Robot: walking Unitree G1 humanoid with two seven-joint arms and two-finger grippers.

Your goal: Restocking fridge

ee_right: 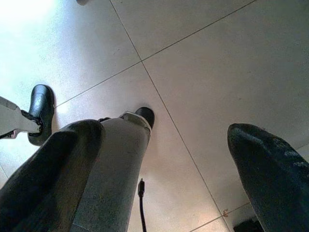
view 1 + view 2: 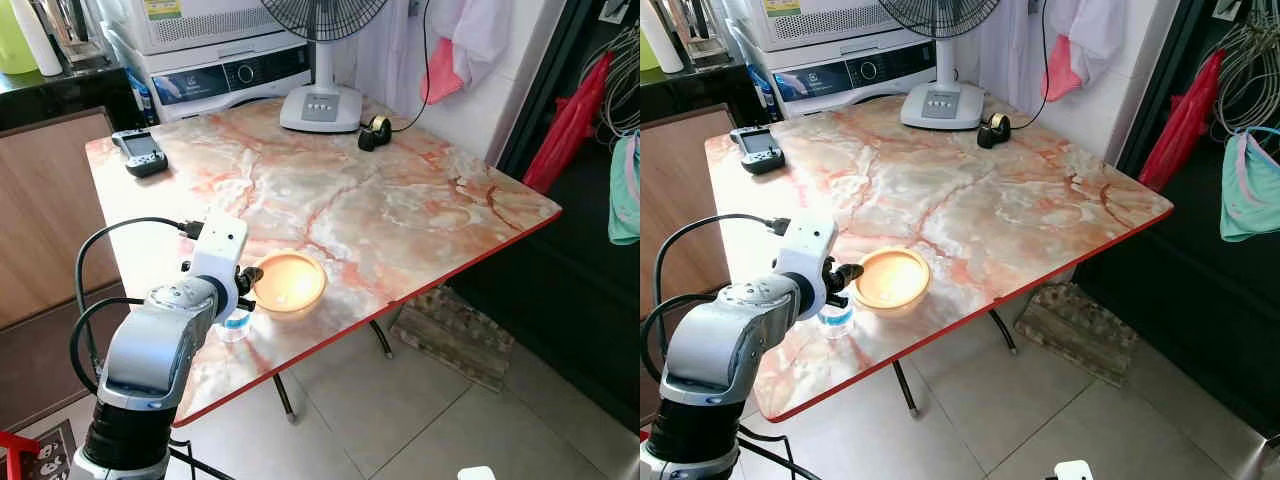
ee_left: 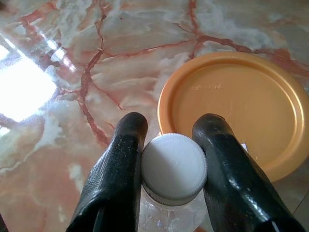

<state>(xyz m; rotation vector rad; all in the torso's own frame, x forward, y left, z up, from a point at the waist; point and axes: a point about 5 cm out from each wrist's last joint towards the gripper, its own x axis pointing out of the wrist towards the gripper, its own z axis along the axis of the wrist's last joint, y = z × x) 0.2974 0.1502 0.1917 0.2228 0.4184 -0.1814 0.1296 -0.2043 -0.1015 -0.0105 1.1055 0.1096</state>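
The left gripper (image 3: pixel 171 145) jaws squeeze the small, light, slippery water bottle (image 3: pixel 173 169) just under its cap, near the orange bowl (image 3: pixel 241 106).

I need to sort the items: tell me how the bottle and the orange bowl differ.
The bottle is clear with a white cap; the bowl is opaque orange, its top flat and wide. The bottle stands tall and narrow; the bowl sits low and broad. The left gripper has its jaws around the bottle's cap; the bowl is free. Both stand near the table edge.
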